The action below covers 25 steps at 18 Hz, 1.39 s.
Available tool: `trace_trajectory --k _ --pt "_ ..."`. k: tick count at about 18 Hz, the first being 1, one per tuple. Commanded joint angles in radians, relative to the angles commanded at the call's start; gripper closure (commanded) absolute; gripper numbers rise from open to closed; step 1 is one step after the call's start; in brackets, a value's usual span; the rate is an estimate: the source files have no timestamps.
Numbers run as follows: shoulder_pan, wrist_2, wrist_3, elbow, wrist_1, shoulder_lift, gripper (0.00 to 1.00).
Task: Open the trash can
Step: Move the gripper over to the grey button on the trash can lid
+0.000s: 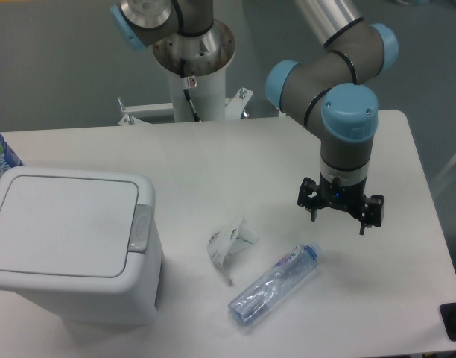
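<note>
The trash can (71, 246) is a large boxy white bin at the table's front left. Its flat white lid (60, 221) is shut, and the grey push-button latch (141, 227) sits on its right edge. My gripper (339, 213) hangs over the right part of the table, well to the right of the bin. It points downward, its fingers are spread apart and it holds nothing.
A crumpled white wrapper (229, 244) lies between the bin and the gripper. An empty clear plastic bottle (274, 284) lies on its side in front of the gripper. A blue-labelled bottle (0, 154) stands at the left edge behind the bin. The arm's base (194, 56) stands at the back.
</note>
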Motion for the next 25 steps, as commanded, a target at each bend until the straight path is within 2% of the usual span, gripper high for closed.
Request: trace_trajectory --k 6,9,13,17,23,25 --pt "-0.009 -0.050 -0.024 0.005 0.005 0.011 0.00" --pt "-0.018 -0.129 -0.214 0.009 0.014 0.032 0.00" --pt "-0.061 -0.227 -0.392 0.069 0.008 0.063 0.00" --pt "-0.078 -0.408 -0.567 0.080 0.014 0.086 0.00" --pt "-0.161 -0.417 -0.745 0.081 0.018 0.144 0.00" --pt "-0.202 -0.436 -0.775 0.078 0.044 0.152 0.00"
